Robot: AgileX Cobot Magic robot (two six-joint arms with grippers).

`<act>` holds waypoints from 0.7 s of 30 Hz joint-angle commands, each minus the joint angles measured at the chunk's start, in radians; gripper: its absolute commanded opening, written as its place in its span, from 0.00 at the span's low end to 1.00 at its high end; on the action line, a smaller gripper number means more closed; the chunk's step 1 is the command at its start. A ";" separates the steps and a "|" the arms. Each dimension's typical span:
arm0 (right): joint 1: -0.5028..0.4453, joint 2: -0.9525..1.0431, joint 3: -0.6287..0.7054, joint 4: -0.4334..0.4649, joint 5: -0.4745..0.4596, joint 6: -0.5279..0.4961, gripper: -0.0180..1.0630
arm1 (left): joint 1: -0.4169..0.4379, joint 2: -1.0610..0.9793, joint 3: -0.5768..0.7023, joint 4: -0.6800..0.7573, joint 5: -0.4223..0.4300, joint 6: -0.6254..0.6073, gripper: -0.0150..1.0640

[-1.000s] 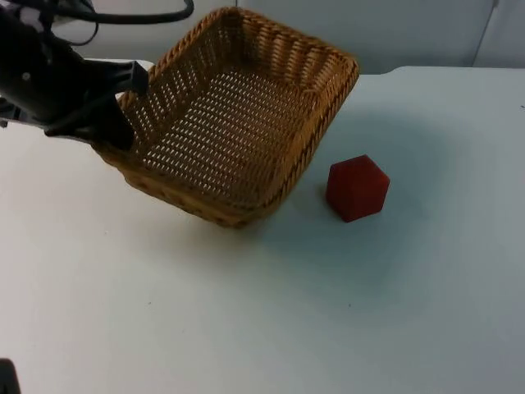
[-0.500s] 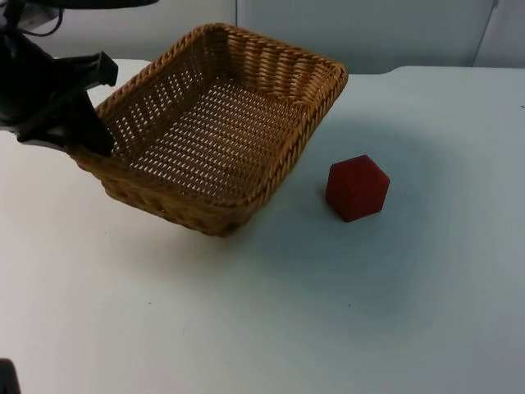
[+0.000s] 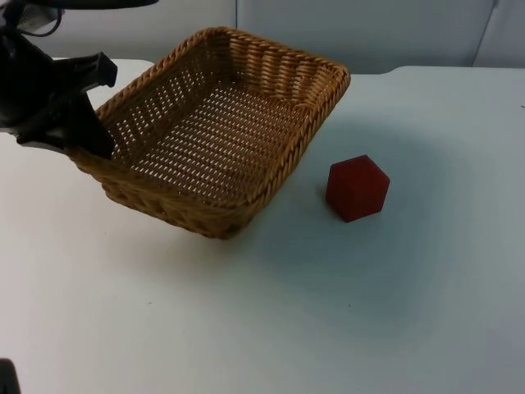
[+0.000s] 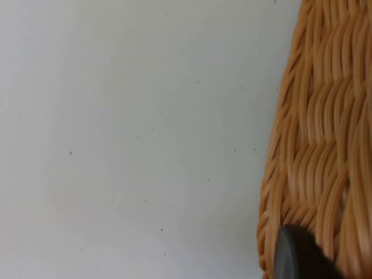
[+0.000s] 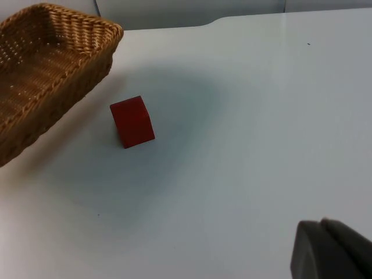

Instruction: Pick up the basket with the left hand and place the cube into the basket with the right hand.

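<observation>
L gripper (image 3: 82,139) clamped on wicker basket (image 3: 221,123) rim, basket tilted above table (image 3: 328,312); red cube (image 3: 357,188) beside it; R gripper (image 5: 331,250) apart, grip state unclear

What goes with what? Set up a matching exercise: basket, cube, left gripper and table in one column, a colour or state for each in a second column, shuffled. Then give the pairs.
Column one:
1. basket
2. cube
3. left gripper
4. table

Column two:
A. red, resting on the table beside the basket
B. white, bare in front of the cube
C. woven, tan, held tilted
D. black, clamped on the basket's rim

Pairs: 1-C, 2-A, 3-D, 4-B
</observation>
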 commanded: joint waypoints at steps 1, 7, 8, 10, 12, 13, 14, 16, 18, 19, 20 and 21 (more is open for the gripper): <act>0.004 -0.002 0.000 -0.007 -0.002 0.001 0.01 | 0.002 -0.015 -0.002 -0.030 0.009 -0.003 0.01; 0.004 -0.002 0.000 -0.007 -0.002 0.001 0.01 | 0.002 -0.015 -0.002 -0.030 -0.019 -0.001 0.01; 0.004 -0.002 0.000 -0.007 -0.002 0.001 0.01 | 0.002 -0.015 -0.002 -0.030 -0.023 -0.001 0.01; 0.004 -0.002 0.000 -0.007 -0.002 0.001 0.01 | 0.002 -0.015 -0.002 -0.030 -0.025 -0.001 0.01; 0.004 -0.002 0.000 -0.007 -0.002 0.001 0.01 | 0.002 -0.015 -0.002 -0.030 -0.025 -0.001 0.01; 0.004 -0.002 0.000 -0.007 -0.002 0.001 0.01 | 0.002 -0.015 -0.002 -0.030 -0.025 -0.001 0.01; 0.004 -0.002 0.000 -0.007 -0.002 0.001 0.01 | 0.002 -0.015 -0.002 -0.030 -0.025 -0.001 0.01; 0.004 -0.002 0.000 -0.007 -0.002 0.001 0.01 | 0.002 -0.015 -0.002 -0.028 -0.023 -0.001 0.01; 0.004 -0.002 0.000 -0.007 -0.002 0.001 0.01 | 0.002 -0.015 -0.002 -0.028 -0.023 -0.001 0.01; 0.004 -0.002 0.000 -0.007 -0.002 0.001 0.01 | 0.002 -0.015 -0.002 -0.028 -0.023 -0.001 0.01; 0.004 -0.002 0.000 -0.007 -0.002 0.001 0.01 | 0.002 -0.015 -0.002 -0.028 -0.023 -0.001 0.01; 0.003 -0.002 0.000 -0.011 -0.002 0.001 0.01 | 0.002 -0.015 -0.002 -0.028 -0.023 -0.001 0.01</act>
